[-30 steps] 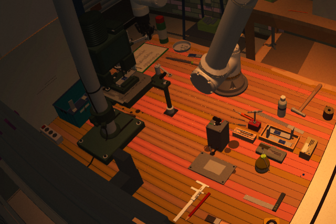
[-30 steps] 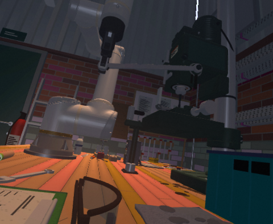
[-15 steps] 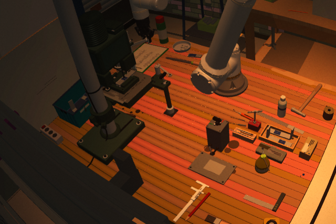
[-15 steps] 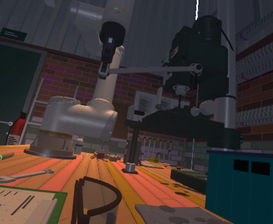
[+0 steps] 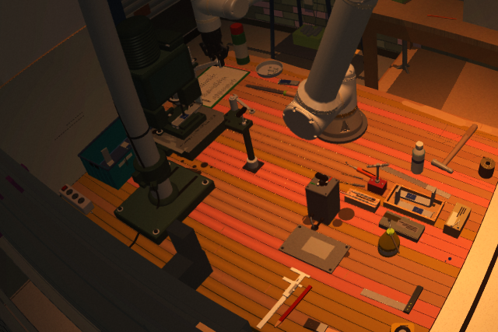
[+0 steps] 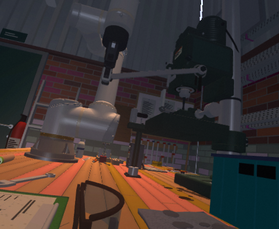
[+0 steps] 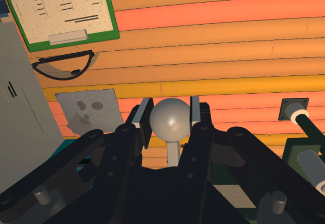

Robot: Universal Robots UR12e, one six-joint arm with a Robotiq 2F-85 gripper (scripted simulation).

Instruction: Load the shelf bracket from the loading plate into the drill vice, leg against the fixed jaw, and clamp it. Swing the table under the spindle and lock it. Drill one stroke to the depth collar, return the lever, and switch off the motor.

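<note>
At the left of the bench stands the drill press (image 5: 161,75), its table (image 5: 193,127) swung under the spindle (image 6: 184,93), with the vice (image 5: 186,123) on it holding the shelf bracket (image 5: 183,117). The feed lever (image 6: 152,74) reaches out from the drill head to a round grey knob (image 7: 170,118). The loading plate (image 5: 315,248) lies empty on the near bench, and the switch box (image 5: 322,198) stands behind it. My gripper (image 5: 217,57) is at the lever's outer end, closed around the knob.
The robot base (image 5: 326,111) sits mid-bench. A clamp post (image 5: 245,135) stands beside the drill table. A clipboard (image 7: 60,11), safety glasses (image 7: 64,65) and a stained rag (image 7: 89,110) lie below the gripper. A teal bin (image 5: 106,157) sits left of the press, and small tools lie at the right.
</note>
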